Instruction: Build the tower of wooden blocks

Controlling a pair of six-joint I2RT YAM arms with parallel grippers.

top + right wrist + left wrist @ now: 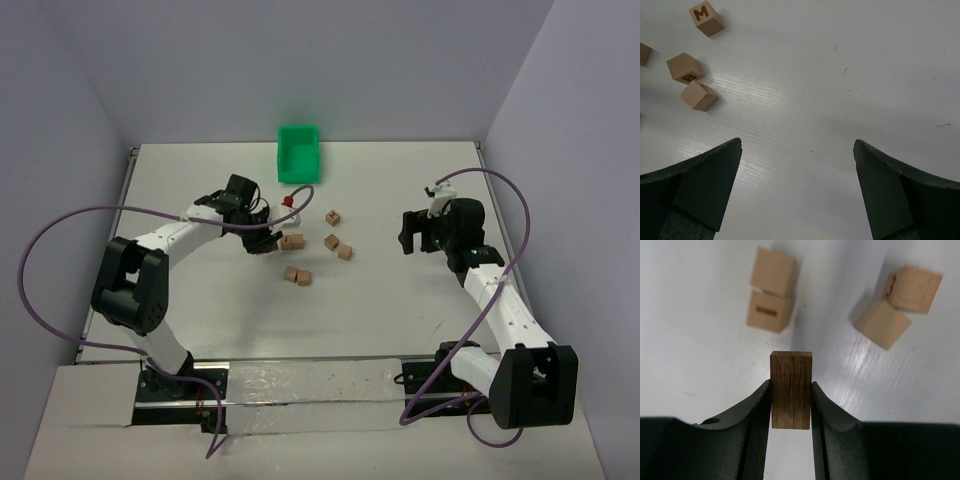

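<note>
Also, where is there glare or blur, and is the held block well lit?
Left wrist view: the gripped wood block looks dark, shaded; the loose blocks beyond are slightly soft; glare on the table at right. Right wrist view: a glare streak beside the lettered blocks, fingers dark. Top external view: even light, soft shadows.

loose wood blocks (332, 241) near green bin (298, 153)

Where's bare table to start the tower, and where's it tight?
Bare: the stretch between the loose wood blocks and the right fingers; also the near strip between the block pair and the arm bases. Crowded: around the left fingers, blocks close by, plus a red piece.
</note>
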